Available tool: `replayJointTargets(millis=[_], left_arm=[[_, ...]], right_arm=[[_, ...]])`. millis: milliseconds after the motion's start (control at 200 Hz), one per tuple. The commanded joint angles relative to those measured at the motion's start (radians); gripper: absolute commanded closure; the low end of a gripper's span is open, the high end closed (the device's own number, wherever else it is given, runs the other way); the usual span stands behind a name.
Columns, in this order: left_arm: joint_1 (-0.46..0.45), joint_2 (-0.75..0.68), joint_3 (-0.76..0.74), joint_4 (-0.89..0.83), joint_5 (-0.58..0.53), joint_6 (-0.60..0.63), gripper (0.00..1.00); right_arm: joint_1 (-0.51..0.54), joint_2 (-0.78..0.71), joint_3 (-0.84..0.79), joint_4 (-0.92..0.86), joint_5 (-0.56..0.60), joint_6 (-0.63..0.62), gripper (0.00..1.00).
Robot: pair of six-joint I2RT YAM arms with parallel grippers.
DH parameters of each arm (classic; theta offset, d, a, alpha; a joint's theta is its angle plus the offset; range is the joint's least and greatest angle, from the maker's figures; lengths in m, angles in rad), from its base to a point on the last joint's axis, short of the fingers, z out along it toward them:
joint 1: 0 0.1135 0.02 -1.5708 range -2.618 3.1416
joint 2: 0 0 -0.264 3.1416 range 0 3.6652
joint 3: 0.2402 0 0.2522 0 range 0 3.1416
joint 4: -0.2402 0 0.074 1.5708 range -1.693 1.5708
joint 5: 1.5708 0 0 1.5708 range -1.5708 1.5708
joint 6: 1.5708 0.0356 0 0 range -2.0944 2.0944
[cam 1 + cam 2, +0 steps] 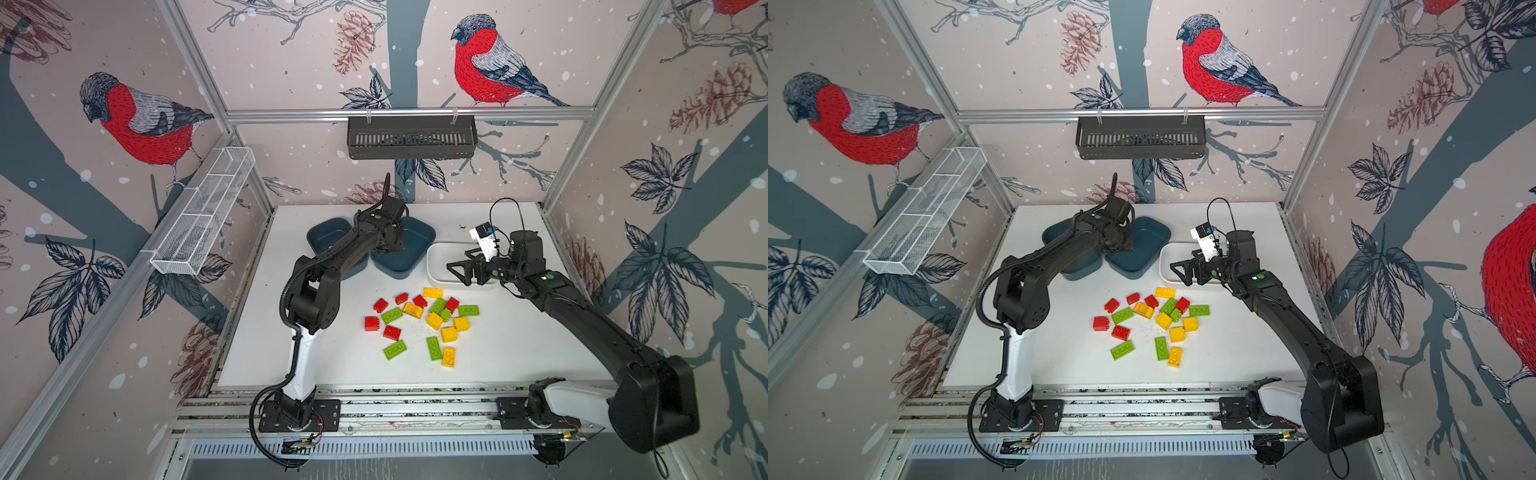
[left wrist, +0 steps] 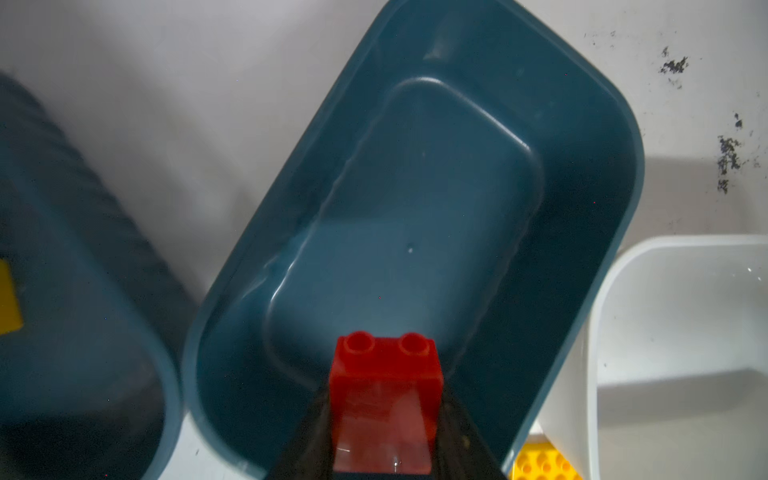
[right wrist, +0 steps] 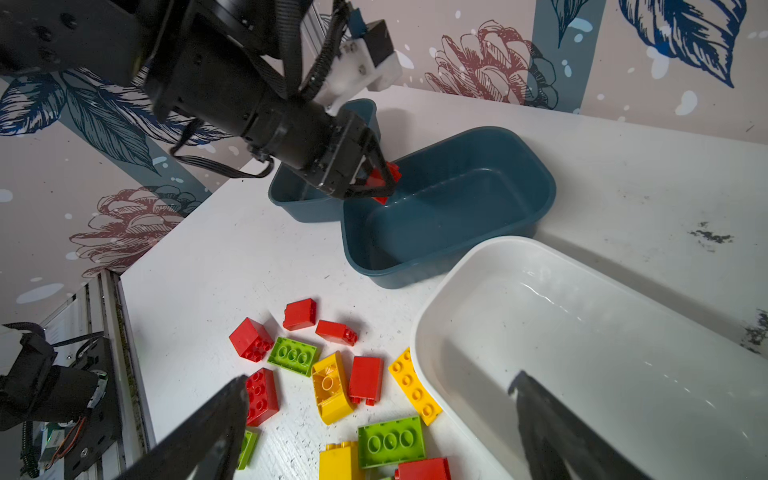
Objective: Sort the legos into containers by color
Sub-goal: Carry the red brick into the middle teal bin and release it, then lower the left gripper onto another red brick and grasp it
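Now the left end effector [image 3: 384,187] is clamped on a red brick [image 2: 386,399] above the empty teal tub [image 2: 623,174]; drop-off looks at hand, so next it need only release. The right end effector [image 1: 462,267] hangs wide open; unsorted legos [image 1: 435,320] litter the bench [image 1: 332,353].

In both top views the left arm [image 1: 340,253] hides the left tool [image 3: 384,187] and red brick [image 2: 386,374] over the middle teal tub [image 1: 415,253]. Beside it, the other teal tub [image 2: 83,332] is blurred, its yellow brick [image 2: 8,297] cut off.
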Motion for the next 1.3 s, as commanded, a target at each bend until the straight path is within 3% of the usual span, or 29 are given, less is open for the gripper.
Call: replayJointTargets(millis=[0, 105, 175, 280, 530, 660, 730, 911, 986, 1176, 1296], left_arm=[[0.001, 0.089, 0.108, -0.046, -0.019, 0.020, 0.55], [0.001, 0.140, 0.206, -0.117, -0.043, 0.024, 0.30], [0.000, 0.111, 0.184, -0.117, -0.046, 0.025, 0.21], [-0.003, 0.024, 0.106, -0.137, -0.051, 0.024, 0.19], [-0.051, -0.316, -0.336, -0.136, -0.038, -0.035, 0.20], [-0.092, -0.445, -0.488, -0.169, -0.023, -0.028, 0.21], [-0.116, -0.497, -0.543, -0.169, -0.008, 0.054, 0.22], [-0.140, -0.575, -0.645, -0.175, 0.153, 0.551, 0.25], [-0.140, -0.582, -0.674, -0.193, 0.185, 0.701, 0.26], [-0.140, -0.564, -0.734, -0.192, 0.131, 0.910, 0.26], [-0.142, -0.541, -0.778, -0.153, 0.077, 0.965, 0.27]], right_arm=[[-0.004, 0.004, 0.007, 0.025, -0.026, 0.011, 0.01], [-0.006, 0.008, 0.010, 0.017, -0.028, 0.006, 0.00], [-0.007, 0.009, 0.013, 0.009, -0.028, 0.001, 0.01], [-0.011, 0.009, 0.012, -0.006, -0.028, -0.004, 0.01], [-0.012, 0.012, 0.003, -0.013, -0.040, -0.001, 0.00], [-0.012, 0.040, 0.003, -0.019, -0.048, -0.001, 0.01], [-0.011, 0.050, 0.001, -0.019, -0.055, -0.004, 0.01], [-0.001, 0.068, -0.009, -0.017, -0.064, -0.006, 0.01], [0.003, 0.068, -0.009, -0.018, -0.062, -0.007, 0.01], [0.005, 0.045, -0.016, -0.024, -0.057, -0.003, 0.01], [0.006, 0.021, -0.017, -0.043, -0.051, -0.003, 0.00]])
